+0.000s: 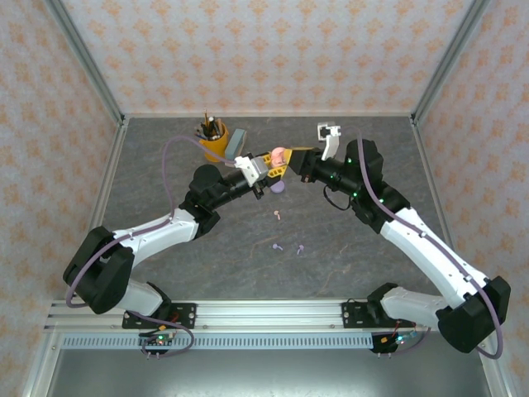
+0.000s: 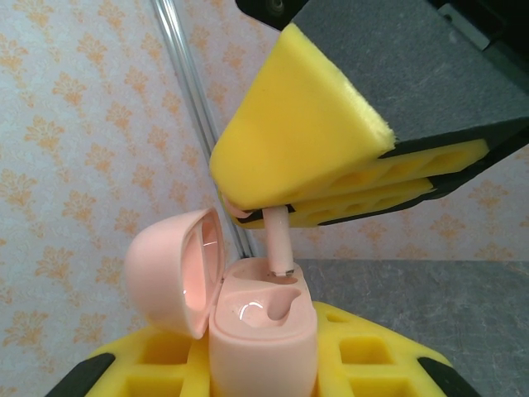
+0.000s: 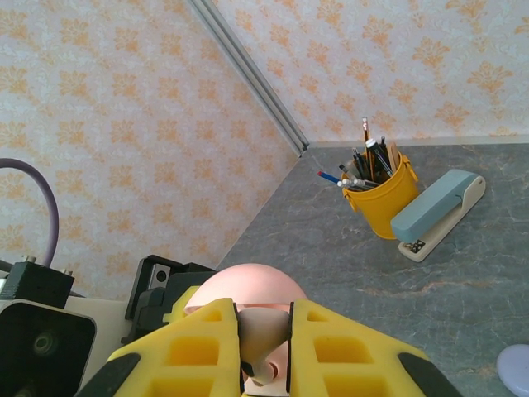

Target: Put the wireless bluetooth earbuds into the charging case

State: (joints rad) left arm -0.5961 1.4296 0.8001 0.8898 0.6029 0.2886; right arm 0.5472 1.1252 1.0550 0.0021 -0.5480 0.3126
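pale pink earbud (image 2: pixel 278 240), stem tip at the twelve o'clock side of the open charging case (image 2: pixel 263 331), pinched in our right gripper (image 2: pixel 252 207); our left gripper (image 2: pixel 264 376) clamps the case, so we should press straight down, stem aligned.

Glossy, smooth pink plastic on the charging case (image 2: pixel 260 331), light glinting in its hollows. At its twelve o'clock, the earbud (image 2: pixel 278 240) stem is smooth pale plastic. The right gripper (image 2: pixel 252 207) has pads (image 2: pixel 297 141) of matt yellow foam, rough along the cut edge. Up at eleven o'clock, the frame rail (image 2: pixel 194 99) is dull brushed metal. The table (image 3: pixel 397 289) is matt, stone-veined grey.
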